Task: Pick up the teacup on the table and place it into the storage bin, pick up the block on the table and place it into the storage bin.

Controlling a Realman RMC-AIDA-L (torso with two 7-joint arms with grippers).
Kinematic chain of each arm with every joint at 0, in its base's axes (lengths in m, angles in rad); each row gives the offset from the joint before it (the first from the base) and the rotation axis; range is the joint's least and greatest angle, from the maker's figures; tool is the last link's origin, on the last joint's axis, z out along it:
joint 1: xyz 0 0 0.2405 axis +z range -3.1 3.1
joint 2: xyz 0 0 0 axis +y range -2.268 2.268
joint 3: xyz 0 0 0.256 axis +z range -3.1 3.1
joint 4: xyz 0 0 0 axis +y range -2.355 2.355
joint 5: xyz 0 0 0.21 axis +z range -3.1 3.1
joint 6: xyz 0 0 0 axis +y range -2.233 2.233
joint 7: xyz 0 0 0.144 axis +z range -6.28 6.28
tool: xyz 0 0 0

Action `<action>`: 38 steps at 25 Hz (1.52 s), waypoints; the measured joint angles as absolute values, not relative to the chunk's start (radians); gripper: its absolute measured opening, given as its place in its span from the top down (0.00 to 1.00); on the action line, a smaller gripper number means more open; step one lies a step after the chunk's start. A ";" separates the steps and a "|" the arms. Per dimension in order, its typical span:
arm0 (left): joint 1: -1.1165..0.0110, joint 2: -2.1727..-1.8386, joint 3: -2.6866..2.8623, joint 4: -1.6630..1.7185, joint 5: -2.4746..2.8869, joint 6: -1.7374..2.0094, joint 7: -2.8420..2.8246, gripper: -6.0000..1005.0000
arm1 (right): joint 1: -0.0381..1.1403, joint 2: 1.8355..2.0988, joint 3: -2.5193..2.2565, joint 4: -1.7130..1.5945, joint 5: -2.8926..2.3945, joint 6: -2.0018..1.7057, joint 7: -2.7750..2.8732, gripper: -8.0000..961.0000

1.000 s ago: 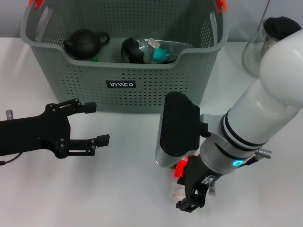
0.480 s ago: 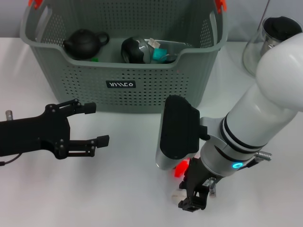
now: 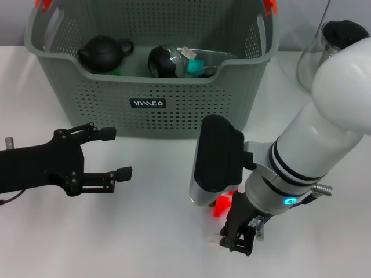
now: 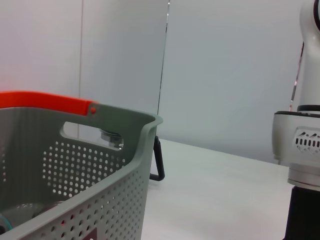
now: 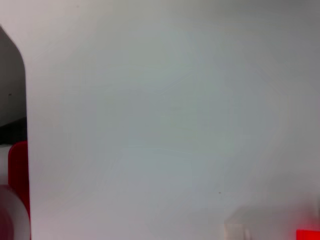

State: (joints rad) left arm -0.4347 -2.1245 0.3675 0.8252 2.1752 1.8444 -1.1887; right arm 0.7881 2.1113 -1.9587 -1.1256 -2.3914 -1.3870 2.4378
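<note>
Right gripper (image 3: pixel 236 238) hangs low over the table (image 3: pixel 145 231), fingers hidden, so spread or pinched I cannot tell. Left gripper (image 3: pixel 113 153) idles spread beside the bin (image 3: pixel 152 87). A red block (image 3: pixel 222 205) sits under the right wrist, in front of the bin.

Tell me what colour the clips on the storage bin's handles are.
Orange, on the grey storage bin; the handle clip shows best in the left wrist view.

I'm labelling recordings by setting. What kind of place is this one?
Probably a lab or test bench: a plain white table, blank pale wall panels, and a grey storage bin of small household items in front of the robot.
</note>
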 joint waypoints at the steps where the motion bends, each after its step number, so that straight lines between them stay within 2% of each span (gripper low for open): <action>1: -0.434 -2.125 0.367 0.825 2.175 1.845 -1.189 0.08 | 0.789 2.111 -1.958 -1.123 -2.391 -1.387 2.438 0.76; 8: -0.434 -2.125 0.366 0.825 2.175 1.848 -1.187 0.08 | 0.783 2.107 -1.954 -1.134 -2.392 -1.391 2.438 0.88; 17: -0.432 -2.124 0.365 0.828 2.175 1.848 -1.187 0.08 | 0.773 2.101 -1.892 -1.196 -2.396 -1.494 2.441 0.87; 30: -0.421 -2.122 0.357 0.839 2.175 1.850 -1.184 0.08 | 0.738 2.101 -1.601 -1.457 -2.391 -1.705 2.445 0.86; 38: -0.424 -2.122 0.359 0.844 2.175 1.850 -1.185 0.09 | 0.798 2.099 -1.310 -1.575 -2.356 -1.715 2.400 0.86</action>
State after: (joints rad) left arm -0.4244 -2.1218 0.3592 0.8435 2.1752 1.8497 -1.1845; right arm 0.7983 2.0989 -1.3104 -1.5751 -2.3557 -1.7146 2.4002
